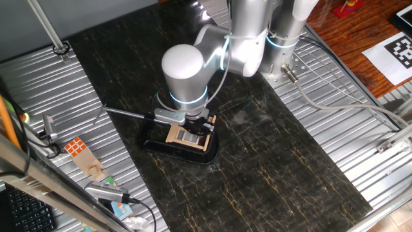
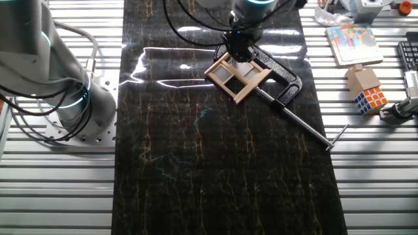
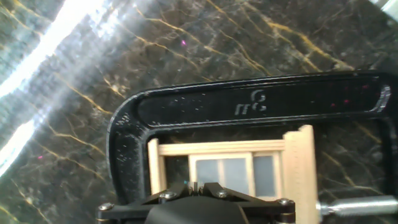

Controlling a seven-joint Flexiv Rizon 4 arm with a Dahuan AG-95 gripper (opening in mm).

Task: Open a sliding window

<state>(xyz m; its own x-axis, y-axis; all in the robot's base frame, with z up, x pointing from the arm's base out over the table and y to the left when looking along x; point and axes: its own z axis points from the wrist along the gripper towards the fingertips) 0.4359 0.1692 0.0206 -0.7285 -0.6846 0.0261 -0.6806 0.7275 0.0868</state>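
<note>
Orange-and-white tiled cube (image 2: pixel 371 98) on a tan wooden block sits at right edge of the other fixed view. Colourful square picture card (image 2: pixel 353 42) lies upper right, on ribbed metal surface (image 2: pixel 59 189). Black-and-white marker tag (image 1: pixel 400 53) at upper right of one fixed view.

Setting: a robotics lab bench. The table (image 2: pixel 59 189) is ribbed aluminium with a black marble-patterned mat (image 2: pixel 222 156) down its middle. A second arm's base (image 2: pixel 72 104) is bolted on at 9 o'clock in the other fixed view. A fiducial marker sheet (image 1: pixel 396 55) lies at 2 o'clock in one fixed view. A black C-clamp (image 3: pixel 249 109) lies around the window (image 2: pixel 238 76) on the mat. Loose cables (image 1: pixel 335 96) run across the ribbed surface.
</note>
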